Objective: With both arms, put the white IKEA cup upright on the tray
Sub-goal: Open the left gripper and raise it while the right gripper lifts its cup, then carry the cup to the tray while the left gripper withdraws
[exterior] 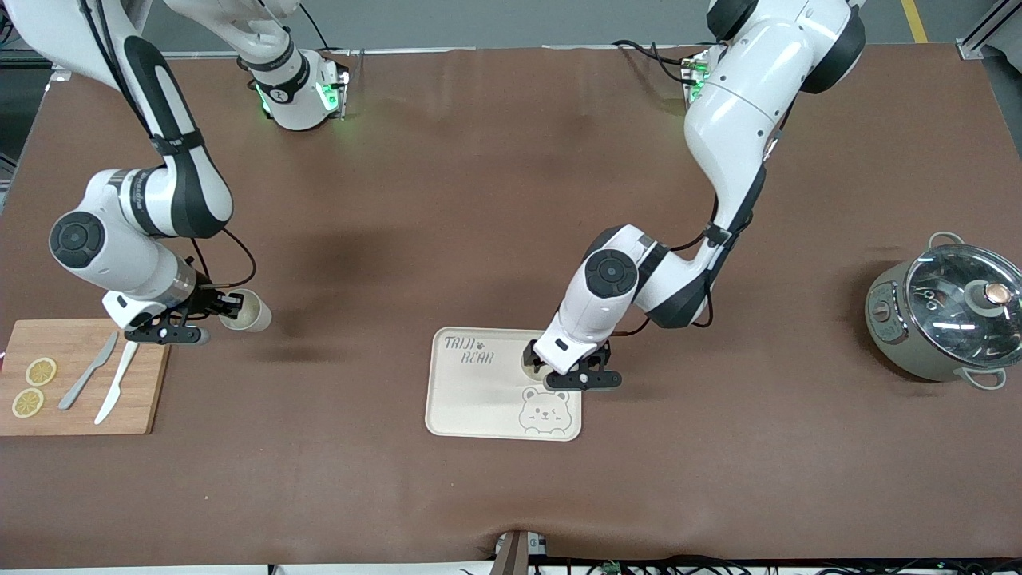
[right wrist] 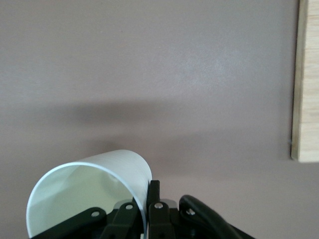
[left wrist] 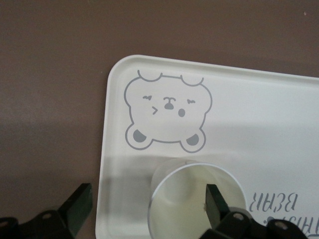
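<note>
A white cup [left wrist: 192, 199] stands upright on the cream tray [exterior: 479, 399], between the "TAIJI BEAR" lettering and the bear face; in the front view only a bit of it [exterior: 532, 361] shows under the hand. My left gripper [exterior: 571, 371] is open over it. In the left wrist view [left wrist: 148, 199] one finger is inside the cup and the other is outside, at the tray's [left wrist: 114, 149] edge. My right gripper [exterior: 226, 307] is shut on the wall of a second white cup [exterior: 247, 312], held on its side over the table beside the wooden board. It also shows in the right wrist view [right wrist: 89, 191].
A wooden cutting board [exterior: 80, 375] with two lemon slices [exterior: 33, 387] and two knives [exterior: 104, 383] lies at the right arm's end. A grey pot with a glass lid [exterior: 946, 315] stands at the left arm's end.
</note>
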You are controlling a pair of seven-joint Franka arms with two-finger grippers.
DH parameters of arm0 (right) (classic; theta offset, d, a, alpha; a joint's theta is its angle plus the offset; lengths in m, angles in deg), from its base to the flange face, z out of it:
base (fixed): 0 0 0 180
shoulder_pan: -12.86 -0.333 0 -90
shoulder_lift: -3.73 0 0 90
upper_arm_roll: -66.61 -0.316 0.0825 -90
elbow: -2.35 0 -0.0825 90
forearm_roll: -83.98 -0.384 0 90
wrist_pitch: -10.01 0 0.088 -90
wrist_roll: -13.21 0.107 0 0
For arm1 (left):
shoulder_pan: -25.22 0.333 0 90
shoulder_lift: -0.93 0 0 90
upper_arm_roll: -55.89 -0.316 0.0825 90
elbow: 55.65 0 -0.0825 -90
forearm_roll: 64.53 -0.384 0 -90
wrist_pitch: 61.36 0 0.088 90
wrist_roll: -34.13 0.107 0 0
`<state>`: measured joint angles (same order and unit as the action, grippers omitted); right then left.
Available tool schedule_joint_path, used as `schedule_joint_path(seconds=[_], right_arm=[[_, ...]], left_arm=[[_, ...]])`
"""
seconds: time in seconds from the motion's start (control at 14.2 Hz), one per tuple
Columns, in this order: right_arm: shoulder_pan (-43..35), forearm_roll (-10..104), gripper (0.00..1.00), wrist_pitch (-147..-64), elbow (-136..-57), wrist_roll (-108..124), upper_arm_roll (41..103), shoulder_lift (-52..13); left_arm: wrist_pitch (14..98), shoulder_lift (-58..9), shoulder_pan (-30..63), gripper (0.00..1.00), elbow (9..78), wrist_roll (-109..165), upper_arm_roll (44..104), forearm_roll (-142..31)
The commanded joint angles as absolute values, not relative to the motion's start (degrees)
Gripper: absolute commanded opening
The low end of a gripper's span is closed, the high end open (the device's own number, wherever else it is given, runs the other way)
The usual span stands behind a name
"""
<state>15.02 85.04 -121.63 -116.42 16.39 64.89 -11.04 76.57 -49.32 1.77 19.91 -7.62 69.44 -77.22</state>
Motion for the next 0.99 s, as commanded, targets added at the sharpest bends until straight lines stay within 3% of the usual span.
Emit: schedule_joint_path(seconds=[0.0, 0.56, 0.92], right_arm=[[11.82, 84.77, 0.00, -118.06, -115.08, 22.76, 64.94, -9.02], [4.61, 79.61, 0.00, -116.82, -113.14, 36.31, 64.85, -8.31], [-3.99, 76.69, 0.00, -118.74, -109.55, 53.95, 64.94, -9.28]], left_arm=[[72.78, -46.89, 1.66, 1.00, 20.47, -8.59, 68.64, -79.03], [58.63, -37.76, 5.08, 1.00, 22.83, -3.86, 69.25, -78.86], [49.40, -28.27, 12.98, 1.00, 26.70, 10.10, 69.95, -75.35]])
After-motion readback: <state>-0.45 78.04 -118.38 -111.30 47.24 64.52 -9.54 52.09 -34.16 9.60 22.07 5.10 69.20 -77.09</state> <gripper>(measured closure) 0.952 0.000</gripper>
